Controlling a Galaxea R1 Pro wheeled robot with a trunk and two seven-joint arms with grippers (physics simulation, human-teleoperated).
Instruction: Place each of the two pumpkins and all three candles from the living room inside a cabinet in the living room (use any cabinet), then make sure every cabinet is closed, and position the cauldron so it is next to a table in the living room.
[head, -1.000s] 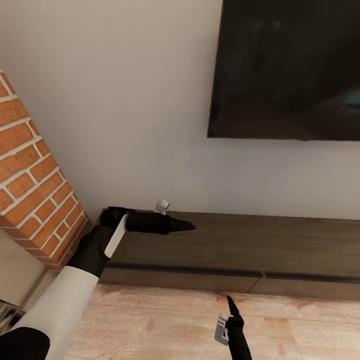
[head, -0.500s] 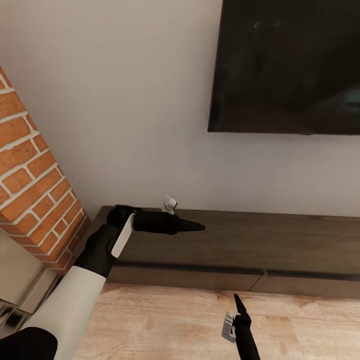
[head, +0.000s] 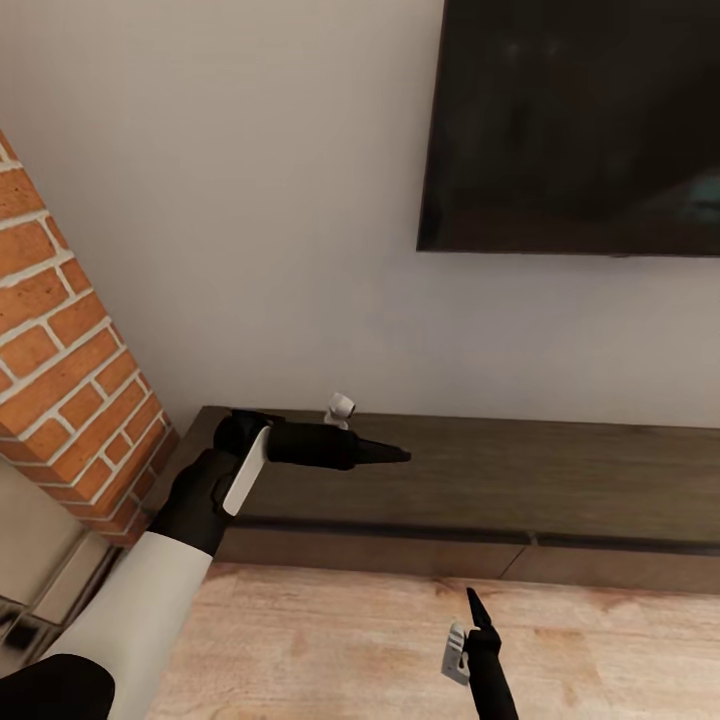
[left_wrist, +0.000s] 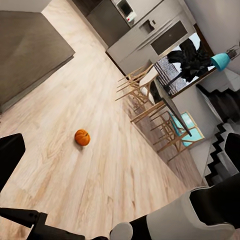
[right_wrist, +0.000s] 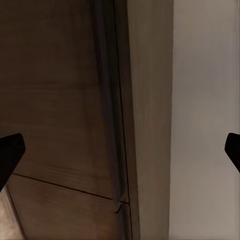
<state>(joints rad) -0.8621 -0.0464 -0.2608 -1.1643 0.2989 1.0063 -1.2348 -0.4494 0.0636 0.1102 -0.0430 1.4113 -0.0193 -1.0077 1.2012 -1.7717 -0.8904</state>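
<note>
Facing the wall, the robot has a brick fireplace (head: 60, 380) at the far left of the head view. Next comes the left gripper (head: 395, 455), hanging over the left end of the cabinet (head: 520, 480); its fingers read as one dark point there, but the left wrist view shows them well apart at the frame edges, so it is open and empty. The small white piece that shows just behind that arm is part of the gripper itself. The cabinet's drawer fronts (head: 400, 552) appear flush and closed. Further right, the right gripper (head: 477, 608) hovers low over the wood floor (head: 320, 640) before the cabinet, fingers spread wide in its wrist view, holding nothing. A dark television (head: 570, 125) hangs above.

One pumpkin (left_wrist: 82, 137) lies on the open floor, well apart from the robot. Judgement: it remains to be stored; candles and cauldron are unaccounted for, and no drawer is opened yet.
</note>
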